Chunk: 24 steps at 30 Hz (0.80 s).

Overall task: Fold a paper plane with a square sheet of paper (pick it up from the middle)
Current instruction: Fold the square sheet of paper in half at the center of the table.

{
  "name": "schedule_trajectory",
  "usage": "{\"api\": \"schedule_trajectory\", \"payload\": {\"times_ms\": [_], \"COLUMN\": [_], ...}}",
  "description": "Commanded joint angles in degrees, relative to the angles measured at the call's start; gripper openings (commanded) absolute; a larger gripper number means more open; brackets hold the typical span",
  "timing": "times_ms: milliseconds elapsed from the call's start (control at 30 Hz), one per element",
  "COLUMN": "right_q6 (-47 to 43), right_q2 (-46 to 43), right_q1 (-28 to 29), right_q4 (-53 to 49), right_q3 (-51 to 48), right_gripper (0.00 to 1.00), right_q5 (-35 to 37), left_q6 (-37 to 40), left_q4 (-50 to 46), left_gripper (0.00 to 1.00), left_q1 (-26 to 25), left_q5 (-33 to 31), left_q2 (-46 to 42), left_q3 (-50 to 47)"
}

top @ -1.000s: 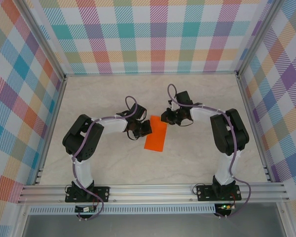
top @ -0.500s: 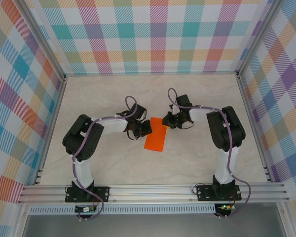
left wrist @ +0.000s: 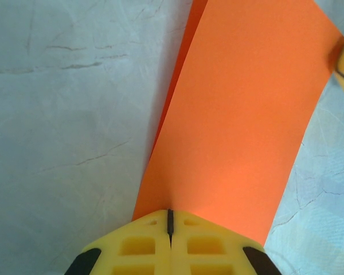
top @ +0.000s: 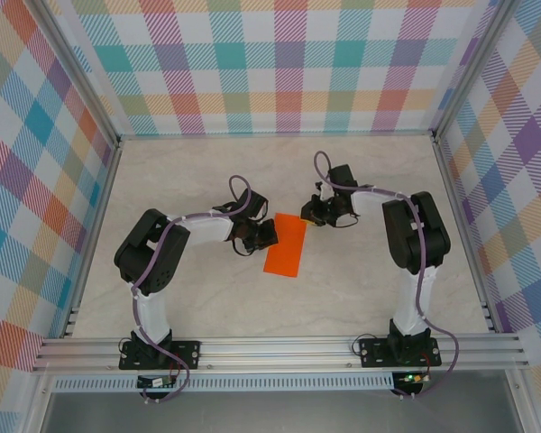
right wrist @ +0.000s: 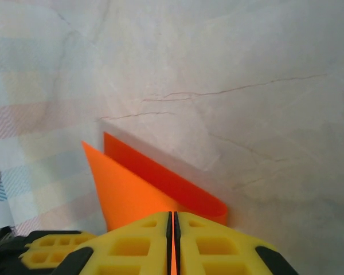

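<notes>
Early stage: bright orange paper sheet [top: 285, 248] folded once into a doubled rectangle, lying on pale marble table [top: 207, 298]. Left claw [top: 270, 233] closed, tips against its left edge; right claw [top: 308, 217] slightly open at far corner. Nose and wing folds left.

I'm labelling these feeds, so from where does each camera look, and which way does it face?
Top external: above and behind, looking down on the table, both arms and the orange paper.
Left wrist: on the left arm, looking past the shut left gripper along the paper.
Right wrist: on the right arm, looking past the right gripper, slightly open at the paper, to the table.
All three share the paper.
</notes>
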Motion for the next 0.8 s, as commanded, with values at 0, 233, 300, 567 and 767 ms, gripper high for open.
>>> {"api": "schedule_trajectory", "payload": {"times_ms": [0, 233, 300, 567, 767], "right_q6": [-0.6, -1.1, 0.0, 2.7, 2.2], "right_q2": [2.1, 1.6, 0.2, 0.4, 2.9], "right_q1": [0.2, 0.0, -0.4, -1.8, -1.7], "right_q4": [-1.0, -4.0, -3.0, -0.9, -1.4], "right_q3": [0.2, 2.6, 3.1, 4.7, 3.7], "right_gripper": [0.12, 0.12, 0.12, 0.12, 0.12], "right_q5": [1.0, 0.9, -1.5, -5.1, -4.1], "left_q6": [1.0, 0.9, 1.0, 0.9, 0.9], "left_q4": [-5.4, -5.4, -5.5, -5.3, -5.4], "left_gripper": [0.00, 0.00, 0.00, 0.00, 0.00], "left_q1": [-0.7, -0.6, -0.7, -0.7, -0.7], "left_q5": [-1.7, -1.6, -1.7, -1.7, -1.7], "left_q2": [1.7, 1.7, 1.5, 1.3, 1.3], "left_q3": [-2.3, -2.4, -2.5, -2.6, -2.5]}}
